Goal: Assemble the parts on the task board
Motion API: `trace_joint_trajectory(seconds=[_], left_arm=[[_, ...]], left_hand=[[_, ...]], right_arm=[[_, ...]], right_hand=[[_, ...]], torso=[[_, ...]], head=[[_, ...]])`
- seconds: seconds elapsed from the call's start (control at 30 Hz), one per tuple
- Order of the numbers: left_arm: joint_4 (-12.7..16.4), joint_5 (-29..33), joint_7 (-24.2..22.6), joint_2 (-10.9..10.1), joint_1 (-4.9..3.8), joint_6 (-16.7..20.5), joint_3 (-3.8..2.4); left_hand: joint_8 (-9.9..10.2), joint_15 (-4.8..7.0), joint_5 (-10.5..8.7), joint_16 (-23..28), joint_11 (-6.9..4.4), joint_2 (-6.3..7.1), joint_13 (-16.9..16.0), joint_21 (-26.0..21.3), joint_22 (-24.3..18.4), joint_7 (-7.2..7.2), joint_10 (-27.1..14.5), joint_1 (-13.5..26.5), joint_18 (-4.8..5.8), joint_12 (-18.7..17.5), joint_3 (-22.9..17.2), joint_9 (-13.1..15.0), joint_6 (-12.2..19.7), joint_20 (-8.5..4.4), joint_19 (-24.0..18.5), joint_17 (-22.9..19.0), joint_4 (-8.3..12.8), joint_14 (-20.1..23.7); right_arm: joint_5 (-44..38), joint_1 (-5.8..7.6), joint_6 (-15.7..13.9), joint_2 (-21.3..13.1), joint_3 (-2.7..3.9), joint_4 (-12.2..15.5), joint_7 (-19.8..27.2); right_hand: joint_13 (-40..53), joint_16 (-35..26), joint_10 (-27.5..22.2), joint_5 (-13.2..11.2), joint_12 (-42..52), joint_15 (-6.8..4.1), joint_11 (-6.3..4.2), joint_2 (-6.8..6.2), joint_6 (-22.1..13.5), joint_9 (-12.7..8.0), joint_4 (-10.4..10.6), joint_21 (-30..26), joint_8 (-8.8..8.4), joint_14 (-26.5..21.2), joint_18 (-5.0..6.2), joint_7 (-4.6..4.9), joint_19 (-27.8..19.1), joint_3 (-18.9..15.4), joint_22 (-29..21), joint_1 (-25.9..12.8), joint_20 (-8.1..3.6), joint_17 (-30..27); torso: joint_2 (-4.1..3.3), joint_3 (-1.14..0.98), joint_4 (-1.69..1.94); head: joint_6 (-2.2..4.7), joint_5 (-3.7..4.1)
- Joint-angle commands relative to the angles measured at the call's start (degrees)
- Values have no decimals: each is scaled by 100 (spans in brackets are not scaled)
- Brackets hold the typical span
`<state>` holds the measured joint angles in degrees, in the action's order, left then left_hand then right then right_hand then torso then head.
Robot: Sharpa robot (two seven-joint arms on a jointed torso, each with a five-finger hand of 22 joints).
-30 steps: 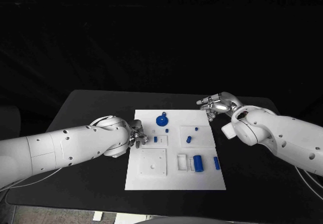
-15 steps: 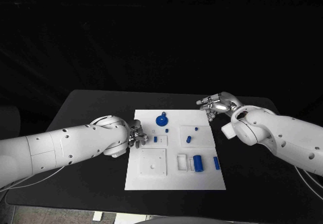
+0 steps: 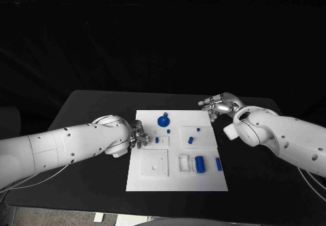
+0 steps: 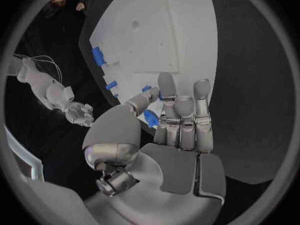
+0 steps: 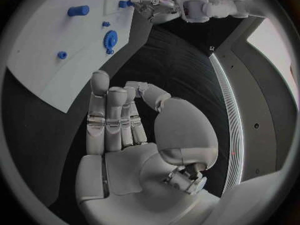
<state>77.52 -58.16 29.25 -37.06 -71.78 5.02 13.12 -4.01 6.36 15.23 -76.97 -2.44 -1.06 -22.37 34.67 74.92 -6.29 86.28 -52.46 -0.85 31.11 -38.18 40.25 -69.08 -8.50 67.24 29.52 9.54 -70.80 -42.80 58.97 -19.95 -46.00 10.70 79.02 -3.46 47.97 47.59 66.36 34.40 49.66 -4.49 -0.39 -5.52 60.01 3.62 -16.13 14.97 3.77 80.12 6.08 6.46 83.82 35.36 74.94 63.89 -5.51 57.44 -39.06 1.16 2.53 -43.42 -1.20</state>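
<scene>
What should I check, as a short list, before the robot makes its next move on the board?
1. Left hand at the board's left edge, near the small part: ok.
2. Left hand holds a part: cannot tell; in the wrist view its fingers lie over a blue piece, but a grip is not plain.
3. Right hand off the board, beyond its far right corner: ok.
4. Right hand holds nothing, fingers bent: ok.
5. Round part and cylinder lie free on the board: ok.
6. All parts seated in their places: cannot tell.
</scene>
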Motion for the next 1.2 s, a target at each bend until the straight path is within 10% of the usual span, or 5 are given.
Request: trace_joint_trajectory(seconds=[0.03, 1.2], left_arm=[[-50, 139, 147, 11, 75, -337, 61], [-155, 184, 135, 2, 52, -141, 59]], left_hand=[[24, 96, -34, 33, -229, 16, 14, -43, 107, 851, 53, -68, 84, -24, 17, -7, -1119, 3, -3, -15, -75, -37], [24, 104, -84, 66, -233, 491, 61, -206, 107, 854, 54, -62, 85, -46, 266, -95, -1025, 5, 79, -49, -431, -50]], right_arm=[[-29, -2, 96, 1, 3, 13, 12], [-29, -2, 118, -6, 3, 11, -7]], right_hand=[[-9, -36, -43, 22, -17, 13, 3, -9, 14, -7, 12, 30, -24, -33, 108, 16, -32, 28, 105, 43, 6, 6], [-10, -52, -53, 18, -21, 14, 7, -18, -13, -7, 12, 34, -25, -42, 108, 22, -42, 23, 102, 44, 8, -2]], torso=[[1, -2, 2], [3, -3, -1]], head=[[4, 0], [23, 2]])
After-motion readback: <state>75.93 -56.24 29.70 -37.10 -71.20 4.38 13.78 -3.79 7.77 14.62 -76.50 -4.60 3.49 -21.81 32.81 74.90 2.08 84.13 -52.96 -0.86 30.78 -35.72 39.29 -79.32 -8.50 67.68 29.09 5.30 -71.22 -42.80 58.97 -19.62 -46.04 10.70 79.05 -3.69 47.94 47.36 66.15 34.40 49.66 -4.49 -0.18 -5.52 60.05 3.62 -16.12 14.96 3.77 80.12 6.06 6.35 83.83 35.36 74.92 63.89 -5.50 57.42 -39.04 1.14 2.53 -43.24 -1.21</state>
